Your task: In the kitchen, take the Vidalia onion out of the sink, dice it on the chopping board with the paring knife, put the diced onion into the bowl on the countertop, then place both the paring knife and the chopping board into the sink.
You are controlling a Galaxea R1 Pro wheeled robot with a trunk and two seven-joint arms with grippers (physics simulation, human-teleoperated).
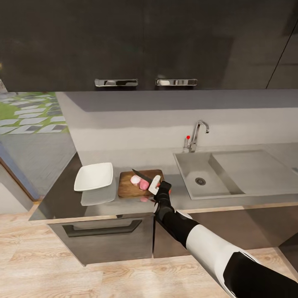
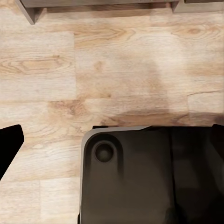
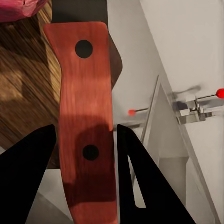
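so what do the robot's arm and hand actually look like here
The right arm has a glossy white shell over its middle, with black sections at wrist and shoulder ends. The right hand is black with a white piece at its tip; its fingers are plain, flat, black wedges.

A: What can't be made out here?

B: In the head view the right gripper (image 1: 156,185) covers the paring knife (image 1: 140,174) handle, and the fingers are too small to tell how they close. The Vidalia onion (image 1: 140,182) looks like two pink pieces, but whether it is fully cut through is unclear.

A: And the wrist views?

B: The right wrist view cuts the onion (image 3: 21,8) at the picture's edge, and the blade runs out of frame. The sink (image 1: 207,174) loses its drainboard's right end at the head view's edge.
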